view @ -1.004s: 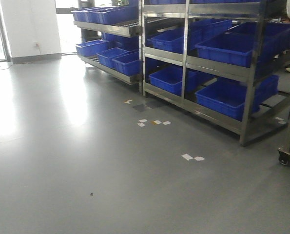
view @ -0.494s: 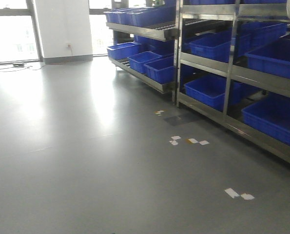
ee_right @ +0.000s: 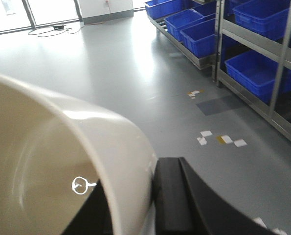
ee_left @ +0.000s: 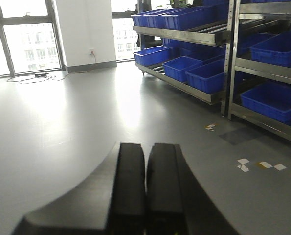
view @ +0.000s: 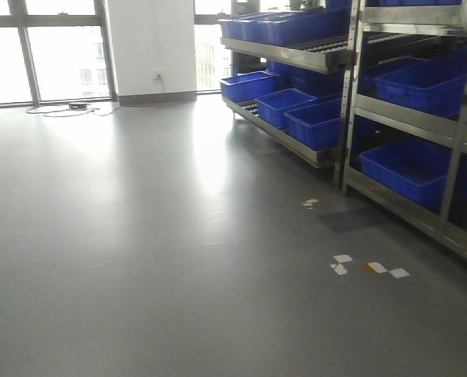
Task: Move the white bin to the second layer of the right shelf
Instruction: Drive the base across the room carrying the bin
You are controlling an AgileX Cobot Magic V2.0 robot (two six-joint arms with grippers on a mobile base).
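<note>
Front view has swung left since a second ago: the steel racks [view: 406, 118] and blue crates [view: 315, 122] have slid to the right edge, and windows [view: 45, 55] now fill the top left. That reads as the base turning, not the arms working.

Right gripper [ee_right: 130, 208] is clamped on the white bin [ee_right: 62, 147]. One finger is outside the wall, the other shows dark through it from inside, and the rim is pinched between. A wall pinch makes sense, as the bin has no handles. The bin rides off the floor, mouth toward the wrist camera, well apart from the racks.

Left gripper [ee_left: 145, 186] has its fingers pressed together with nothing in them, probably parked out of the way.

Tape marks [view: 366, 267] lie on the floor near the rack feet. This looks like the carry phase; which rack level is the target cannot be told from here.
</note>
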